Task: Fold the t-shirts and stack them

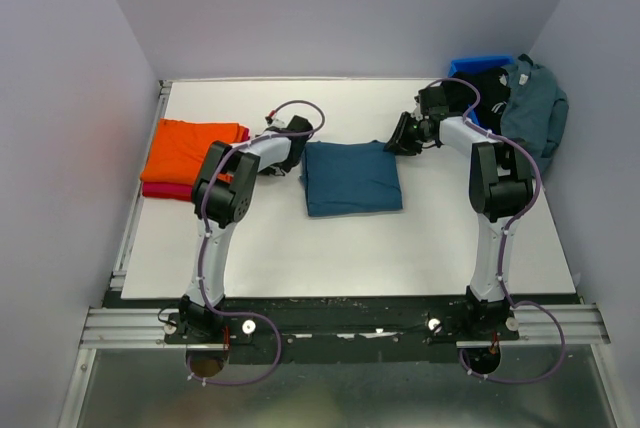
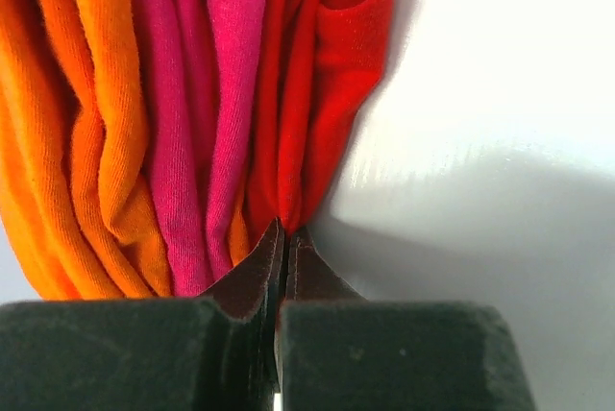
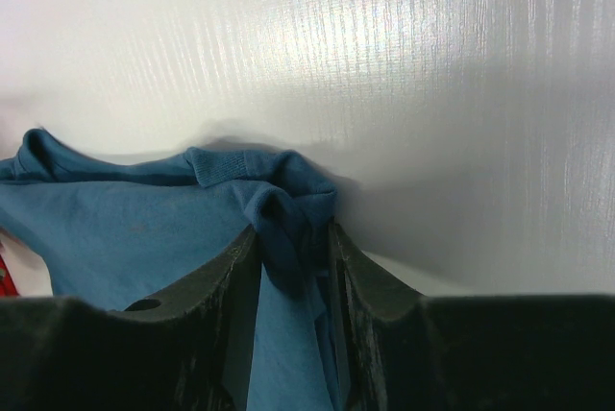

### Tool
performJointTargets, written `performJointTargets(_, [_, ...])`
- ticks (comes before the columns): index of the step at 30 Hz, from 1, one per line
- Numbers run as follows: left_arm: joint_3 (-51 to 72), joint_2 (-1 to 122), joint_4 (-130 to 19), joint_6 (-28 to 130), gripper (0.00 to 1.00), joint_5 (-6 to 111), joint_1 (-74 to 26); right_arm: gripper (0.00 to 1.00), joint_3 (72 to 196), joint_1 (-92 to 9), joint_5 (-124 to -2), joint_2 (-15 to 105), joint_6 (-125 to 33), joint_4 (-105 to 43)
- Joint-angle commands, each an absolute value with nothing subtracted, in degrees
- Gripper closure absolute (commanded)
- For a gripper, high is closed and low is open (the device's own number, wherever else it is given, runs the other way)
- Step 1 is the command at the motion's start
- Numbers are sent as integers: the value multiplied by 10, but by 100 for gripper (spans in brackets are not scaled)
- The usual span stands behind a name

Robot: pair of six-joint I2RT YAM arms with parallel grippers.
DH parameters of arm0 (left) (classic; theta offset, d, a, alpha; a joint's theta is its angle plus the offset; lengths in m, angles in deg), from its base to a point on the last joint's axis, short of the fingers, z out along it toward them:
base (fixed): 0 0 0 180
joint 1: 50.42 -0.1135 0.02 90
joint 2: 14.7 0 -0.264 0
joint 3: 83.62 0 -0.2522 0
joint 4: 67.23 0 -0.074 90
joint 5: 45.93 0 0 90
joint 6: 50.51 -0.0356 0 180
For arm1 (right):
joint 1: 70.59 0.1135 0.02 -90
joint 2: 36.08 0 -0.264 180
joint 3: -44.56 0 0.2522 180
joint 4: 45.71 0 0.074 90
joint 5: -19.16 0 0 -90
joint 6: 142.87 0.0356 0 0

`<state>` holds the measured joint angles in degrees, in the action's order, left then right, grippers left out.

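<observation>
One folded dark teal cloth t-shirt (image 1: 352,178) lies central, gripped for stacking.
Top: folded bright orange shirt (image 1: 190,146) tops crimson shirt (image 1: 165,191), stacked left. Left wrist: left gripper (image 2: 282,255) clenched, tips touching that stack's edge, seemingly tidying. Right wrist: right gripper (image 3: 293,248) narrowly parted, pinching the teal corner.

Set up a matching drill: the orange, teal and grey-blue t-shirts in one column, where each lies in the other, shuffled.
Things:
1. orange t-shirt
2. teal t-shirt
3. grey-blue t-shirt

Places:
A. heaped at the blue bin, far right
B. folded on top of the crimson t-shirt, far left
C. folded in the middle, one corner pinched in the right gripper

Pairs: 1-B, 2-C, 3-A
</observation>
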<state>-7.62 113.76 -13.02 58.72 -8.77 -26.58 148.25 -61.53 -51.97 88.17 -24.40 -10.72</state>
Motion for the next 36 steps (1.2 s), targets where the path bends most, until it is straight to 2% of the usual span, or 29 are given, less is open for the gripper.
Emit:
performJointTargets(1, [-90, 1123, -137, 597, 100, 4, -252, 60, 1478, -612, -529, 881, -249, -93])
performJointTargets(15, [-100, 1111, -187, 635, 100, 268, -250, 60, 1478, -615, -530, 885, -249, -93])
performJointTargets(33, [-151, 1137, -189, 681, 100, 333, -220, 57, 1512, -615, -507, 915, -251, -74])
performJointTargets(35, [-156, 1141, -189, 684, 100, 333, -216, 61, 1508, -615, -510, 911, -251, -78])
performJointTargets(36, [-158, 1145, -187, 687, 100, 332, -215, 78, 1506, -615, -514, 908, -252, -79])
